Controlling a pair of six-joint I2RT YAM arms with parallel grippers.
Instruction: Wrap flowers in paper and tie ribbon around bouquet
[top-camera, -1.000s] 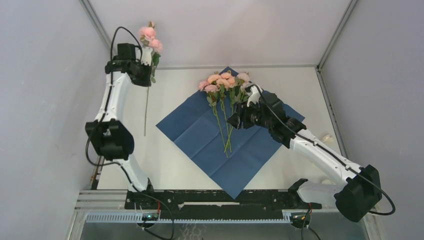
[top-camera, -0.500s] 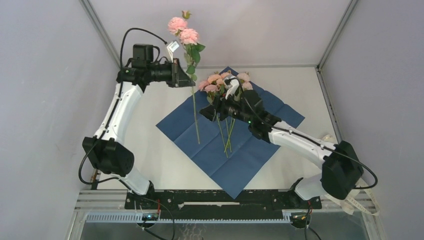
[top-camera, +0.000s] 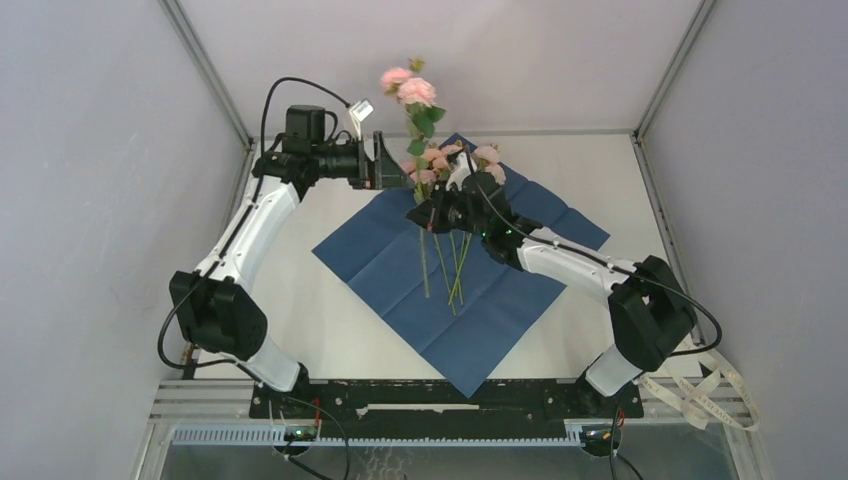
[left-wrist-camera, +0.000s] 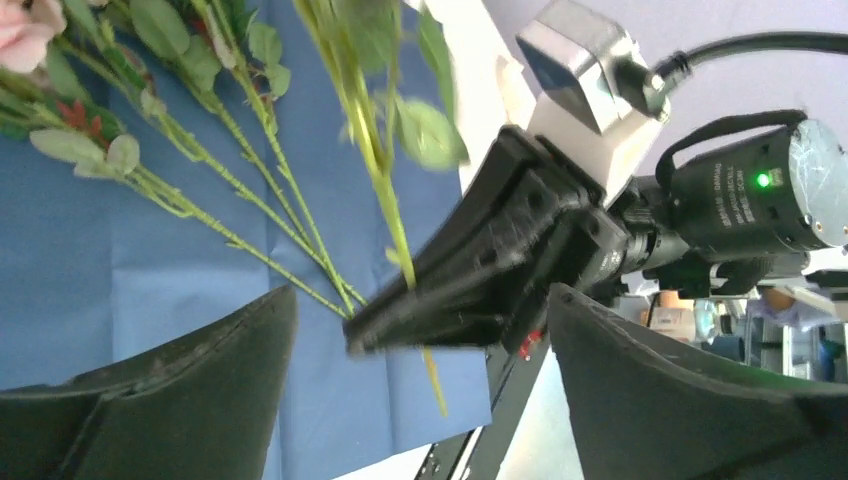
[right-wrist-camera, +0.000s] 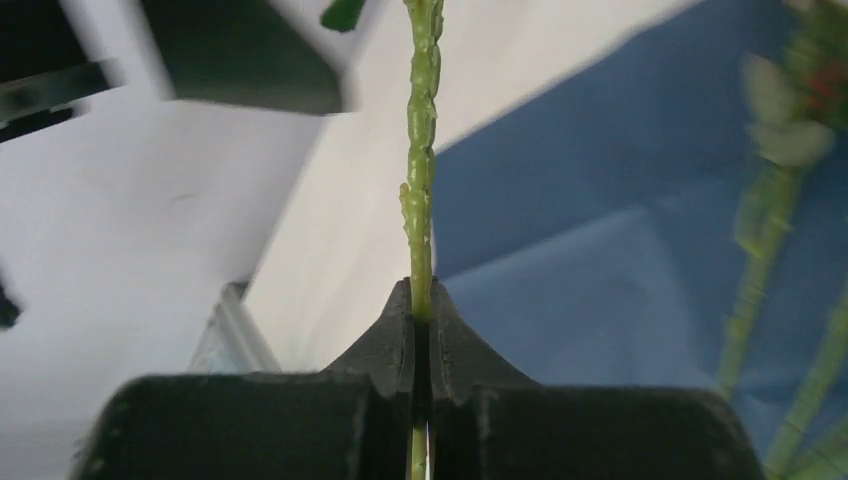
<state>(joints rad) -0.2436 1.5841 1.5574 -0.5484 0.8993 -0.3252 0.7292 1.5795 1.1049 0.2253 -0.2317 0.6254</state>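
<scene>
One seemingly light, bendy-stemmed pale pink artificial rose (top-camera: 418, 92) is pinched mid-stem by the right gripper (right-wrist-camera: 421, 300); left gripper (left-wrist-camera: 420, 295) gapes empty; grip stem, not soft petals

Between the right gripper's (right-wrist-camera: 421, 325) black jaws runs a light-green stem (right-wrist-camera: 421, 150). The flowers (top-camera: 447, 160) are pale pink, the paper (top-camera: 490, 300) beneath creased navy, the worktop (top-camera: 300, 300) white.
</scene>
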